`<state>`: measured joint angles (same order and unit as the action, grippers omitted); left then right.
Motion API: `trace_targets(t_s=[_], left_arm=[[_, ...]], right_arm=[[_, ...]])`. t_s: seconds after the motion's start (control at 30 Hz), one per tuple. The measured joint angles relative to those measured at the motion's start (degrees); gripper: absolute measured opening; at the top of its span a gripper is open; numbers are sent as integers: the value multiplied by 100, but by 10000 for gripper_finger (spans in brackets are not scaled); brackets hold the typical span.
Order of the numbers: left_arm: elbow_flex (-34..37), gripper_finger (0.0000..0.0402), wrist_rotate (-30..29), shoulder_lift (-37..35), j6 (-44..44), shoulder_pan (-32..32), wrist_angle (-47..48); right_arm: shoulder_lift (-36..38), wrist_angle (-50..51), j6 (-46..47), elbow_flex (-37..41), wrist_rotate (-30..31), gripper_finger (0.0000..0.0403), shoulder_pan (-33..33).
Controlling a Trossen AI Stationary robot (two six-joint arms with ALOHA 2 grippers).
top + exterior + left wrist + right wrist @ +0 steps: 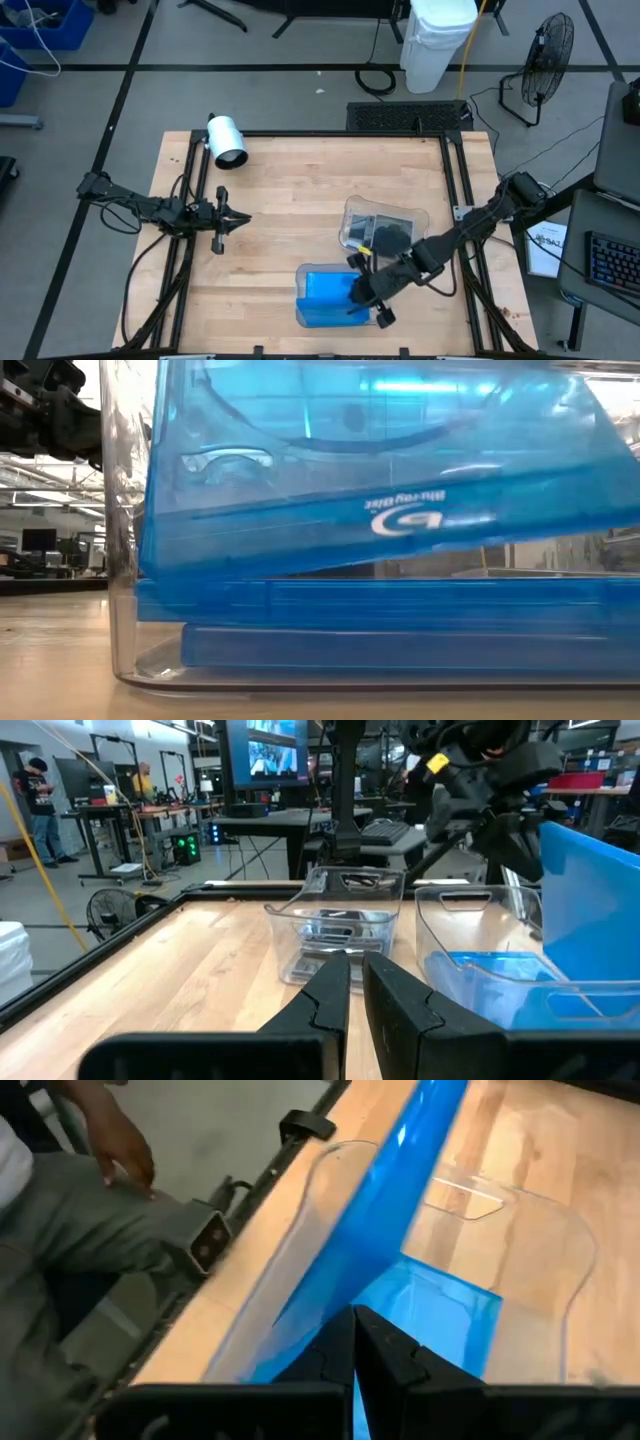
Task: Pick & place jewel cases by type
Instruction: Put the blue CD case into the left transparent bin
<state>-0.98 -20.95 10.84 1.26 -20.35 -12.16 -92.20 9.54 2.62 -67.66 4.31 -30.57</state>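
Observation:
A bright blue jewel case (pixel 400 1190) stands tilted over a clear tray (pixel 570 1280) near the table's front edge, with my right gripper (pixel 353 1342) shut on it. The tray's floor carries a stack of blue jewel cases (pixel 400 620), and the tilted case (pixel 400 490) slants above them. In the high view my right gripper (pixel 358 290) is over this tray (pixel 305 272). A second clear tray (pixel 352 210) behind it holds dark jewel cases (pixel 388 235). My left gripper (pixel 238 217) waits shut at the table's left, holding nothing. My right gripper pinches the blue jewel case between its two fingers at one edge (pixel 368 1295), a finger on each flat face. The fingers slant down from the table's right. The case runs on past the fingertips, tilted, one side raised. Its low edge (pixel 150 565) sits down near the stack; whether they touch, I cannot tell.
A white cylinder (pixel 227 140) lies at the table's far left corner. Black frame rails (pixel 455 180) run along the table's edges. A person's hand (pixel 120 1150) and leg (pixel 90 1270) show just beyond the table's edge beside the blue tray. Bare wood (pixel 300 180) lies between the arms.

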Motion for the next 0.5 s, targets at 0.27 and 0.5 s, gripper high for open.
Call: trace_targets(t_s=[0.27,0.5], left_arm=[[-1,37,0,1,2,1,-2],[-1,37,0,1,2,0,-1]], right_arm=[[79,101,330,2,739,0,-102],[365,140,-149,2,591,0,-82]])
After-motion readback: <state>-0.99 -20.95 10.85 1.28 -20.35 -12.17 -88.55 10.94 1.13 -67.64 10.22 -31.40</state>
